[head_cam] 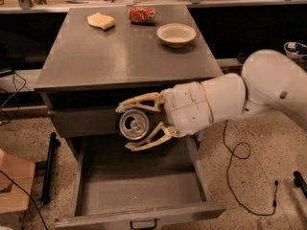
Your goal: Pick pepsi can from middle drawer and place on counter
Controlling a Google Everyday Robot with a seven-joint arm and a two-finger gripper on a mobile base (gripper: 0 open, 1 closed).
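Note:
My gripper (130,124) is shut on the pepsi can (135,124), whose silver lid and pull tab face the camera. It holds the can in the air, above the open middle drawer (139,190) and in front of the cabinet's upper drawer front, a little higher than the counter (120,51). The drawer's grey floor is bare. The white arm reaches in from the right.
On the counter lie a yellow sponge (101,20) at the back left, a red soda can (143,14) on its side at the back, and a cream bowl (176,34) at the back right. Cables trail on the floor at the right and left.

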